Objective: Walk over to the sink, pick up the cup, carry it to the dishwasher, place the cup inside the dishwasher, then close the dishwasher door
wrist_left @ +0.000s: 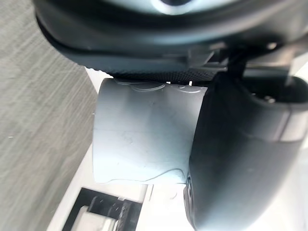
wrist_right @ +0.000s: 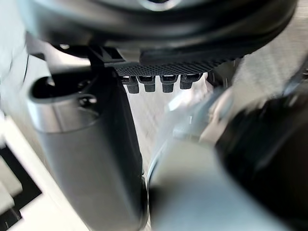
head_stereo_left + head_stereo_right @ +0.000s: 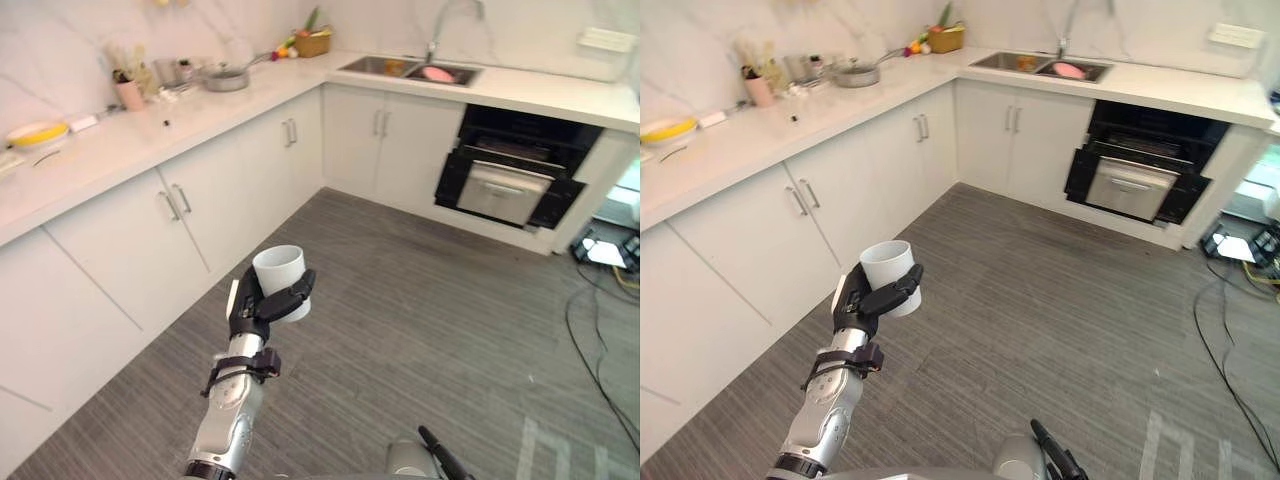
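Left hand (image 3: 252, 312) is gripping the white cup (image 3: 280, 270) upright, fingers curled round it, lower centre; dishwasher (image 3: 515, 170) is sitting upper right.

The cup (image 3: 280, 272) is plain white, held in the black left hand (image 3: 255, 310). The floor (image 3: 430, 320) is grey with fine streaked plank lines. The cabinets (image 3: 225, 195) are white with silver handles (image 3: 181, 198), under a plain white countertop (image 3: 140, 140). The dishwasher (image 3: 515, 165) is black with a silver front panel. A bowl (image 3: 38, 133) is yellow.
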